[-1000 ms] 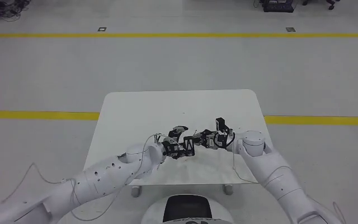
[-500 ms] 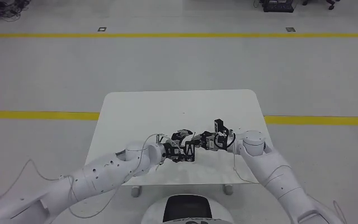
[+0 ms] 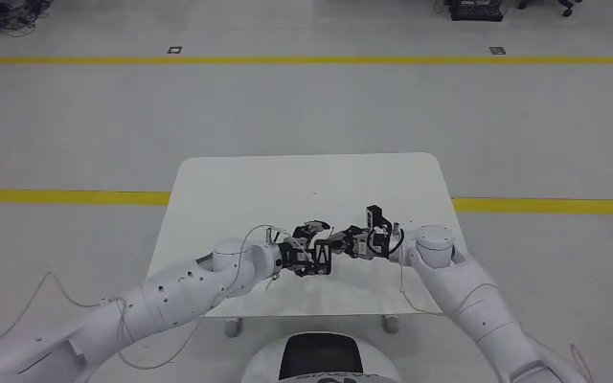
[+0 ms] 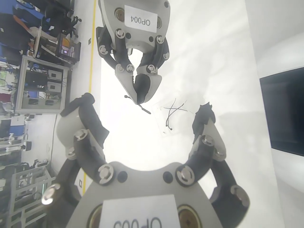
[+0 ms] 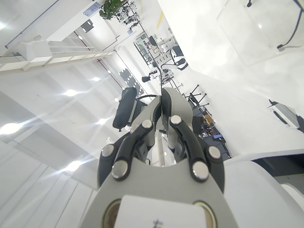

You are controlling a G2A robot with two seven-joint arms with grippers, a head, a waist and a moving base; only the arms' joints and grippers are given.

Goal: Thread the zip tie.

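Thin black plastic zip tie (image 4: 143, 108), glossy clear plastic sheet (image 5: 242, 31), smooth matt white table (image 3: 239, 191).

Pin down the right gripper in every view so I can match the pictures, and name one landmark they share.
Top view: right gripper over the near half of the table, about midway across it.
Left wrist view: right gripper facing the camera, jaws shut on the zip tie.
Right wrist view: right gripper in the foreground, seen from behind, jaws shut.
Shared landmark: the white table beneath it.
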